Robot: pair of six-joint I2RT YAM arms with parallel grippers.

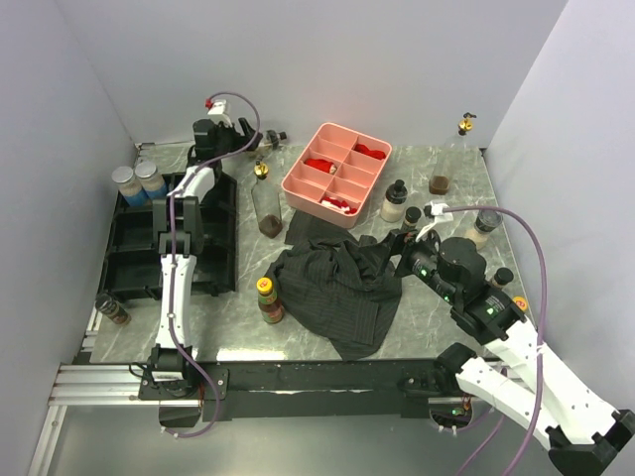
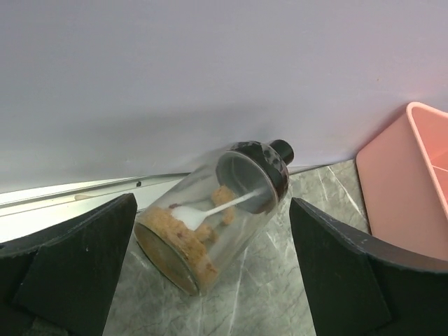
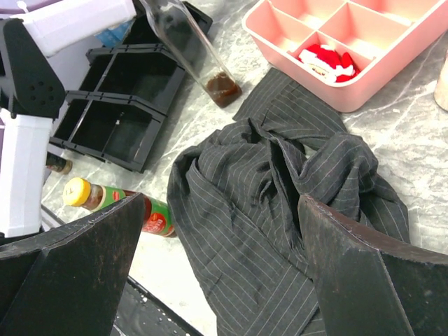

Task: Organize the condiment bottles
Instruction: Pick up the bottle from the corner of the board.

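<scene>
A clear jar [image 2: 210,217] with a black cap, brown powder and a white spoon inside leans tilted by the back wall; it also shows in the top view [image 1: 277,138]. My left gripper [image 2: 212,210] is open, one finger on each side of the jar, not touching it; in the top view the gripper [image 1: 238,147] is at the back. My right gripper [image 3: 222,203] is open and empty over a dark striped cloth [image 3: 280,196], and shows in the top view [image 1: 402,260]. A yellow-capped bottle [image 1: 269,300] stands left of the cloth. A tall gold-capped bottle [image 1: 266,203] leans beside the pink tray.
A black divided tray [image 1: 139,243] at the left holds two grey-capped jars [image 1: 124,183]. A pink divided tray [image 1: 298,183] with red pieces sits at the back middle. Several more bottles [image 1: 394,201] stand at the right. A small bottle [image 1: 111,309] lies at the left edge.
</scene>
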